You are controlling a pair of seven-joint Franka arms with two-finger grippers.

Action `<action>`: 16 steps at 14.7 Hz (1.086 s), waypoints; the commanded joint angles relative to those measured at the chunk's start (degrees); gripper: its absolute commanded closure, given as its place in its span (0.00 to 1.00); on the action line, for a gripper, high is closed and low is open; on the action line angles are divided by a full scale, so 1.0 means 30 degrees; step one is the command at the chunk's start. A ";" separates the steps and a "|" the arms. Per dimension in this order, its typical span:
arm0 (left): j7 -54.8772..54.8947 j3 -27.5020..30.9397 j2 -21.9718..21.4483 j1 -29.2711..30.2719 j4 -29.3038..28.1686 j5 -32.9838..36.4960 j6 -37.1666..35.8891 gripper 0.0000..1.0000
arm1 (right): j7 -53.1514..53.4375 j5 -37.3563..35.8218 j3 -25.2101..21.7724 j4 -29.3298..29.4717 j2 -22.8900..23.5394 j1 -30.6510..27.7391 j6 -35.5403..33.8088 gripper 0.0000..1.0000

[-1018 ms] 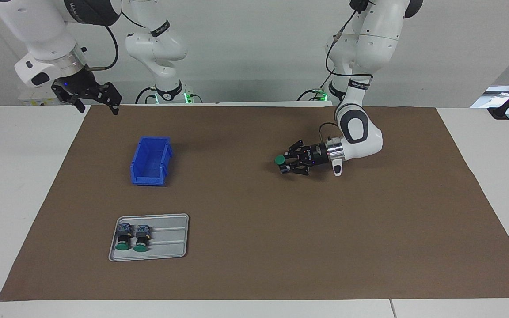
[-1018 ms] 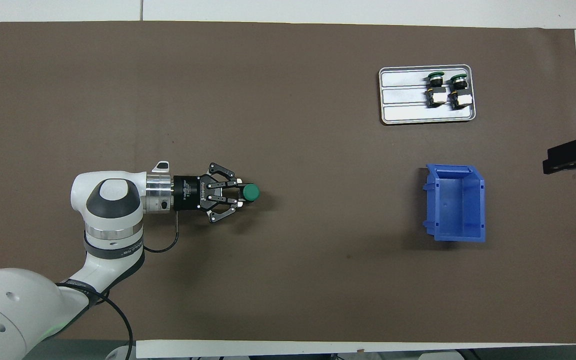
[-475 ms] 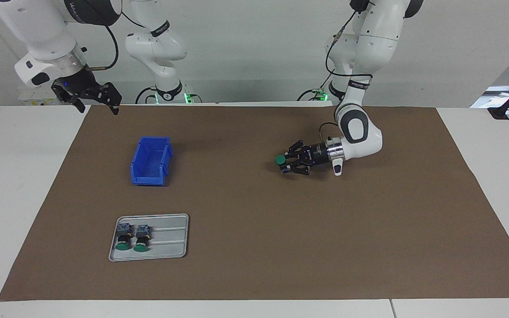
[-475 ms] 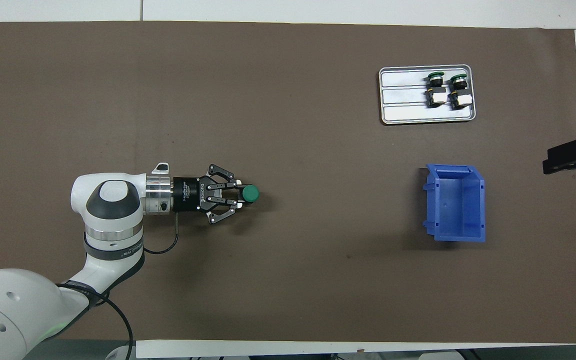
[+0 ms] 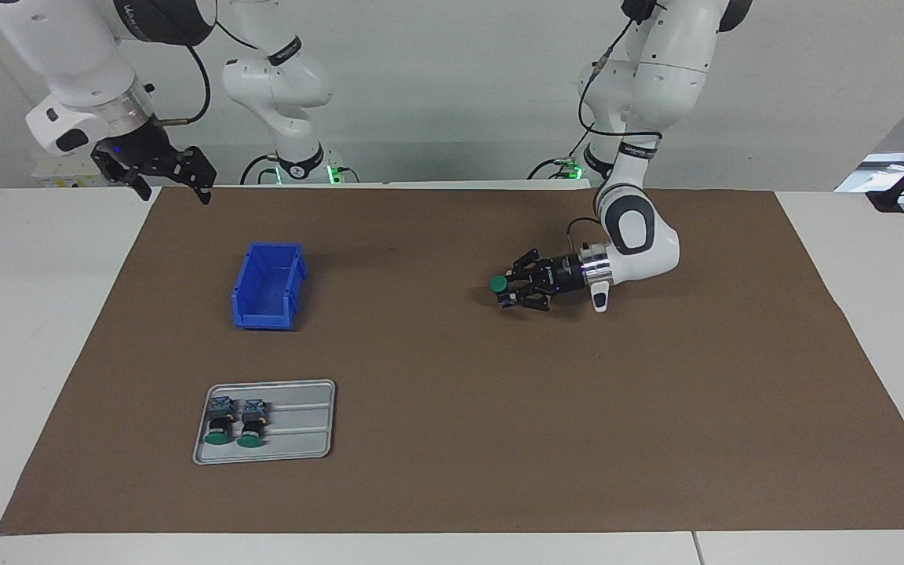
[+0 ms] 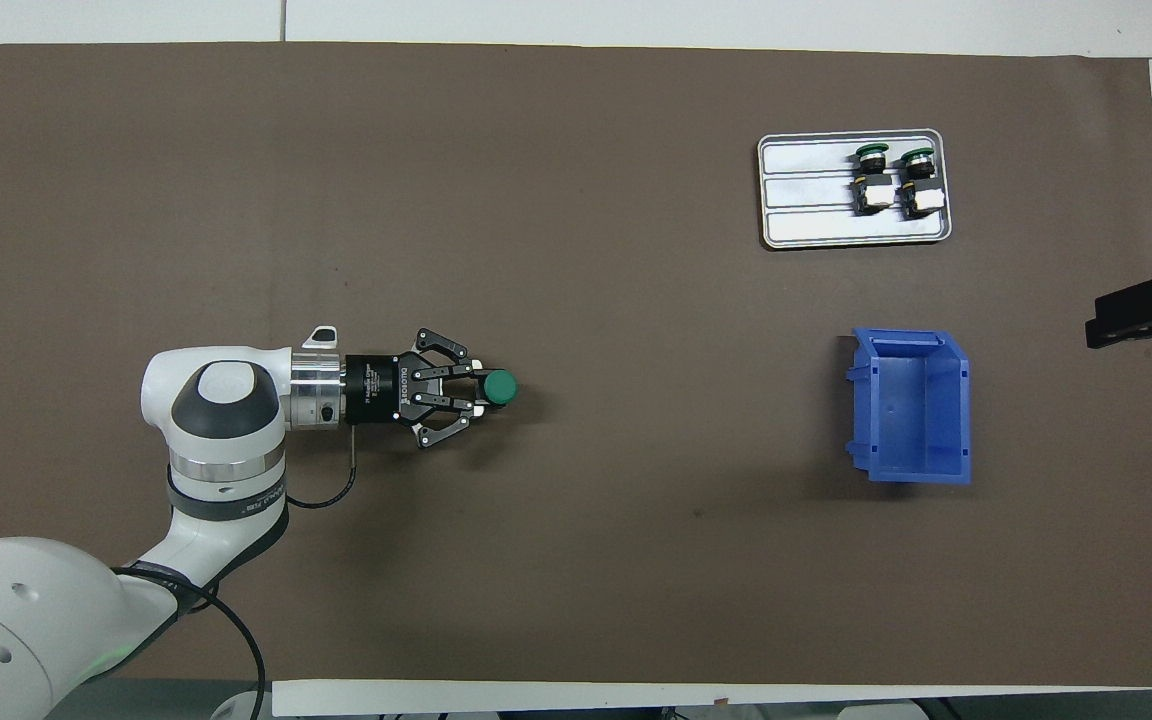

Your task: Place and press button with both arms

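The left gripper [image 5: 508, 292] lies low over the brown mat [image 5: 452, 471] toward the left arm's end of the desk, fingers clamped on the upright button [image 6: 501, 386]. The right gripper [image 5: 169, 182] waits, fingers apart, over the mat's side edge.

Robotics lab bench — two white jointed arms [image 5: 640, 86] on fixed bases at a white table [image 5: 36, 329], cables trailing, green status lights at the bases; brown work mat [image 5: 499, 439] spread flat — plain pale wall.
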 commanded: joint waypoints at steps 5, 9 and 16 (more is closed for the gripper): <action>0.0812 0.0039 -0.0381 0.0532 -0.0638 -0.0459 -0.0593 0.00 | -0.0356 -0.0039 0.0090 -0.0299 -0.0335 -0.0151 -0.0002 0.00; 0.0551 0.0068 -0.0730 0.0796 -0.0667 -0.0459 -0.0886 0.00 | -0.0356 -0.0039 0.0090 -0.0299 -0.0335 -0.0151 -0.0002 0.00; -0.0880 0.0127 -0.2869 0.0738 -0.0845 0.1814 -0.0449 0.00 | -0.0356 -0.0039 0.0090 -0.0299 -0.0335 -0.0151 -0.0002 0.00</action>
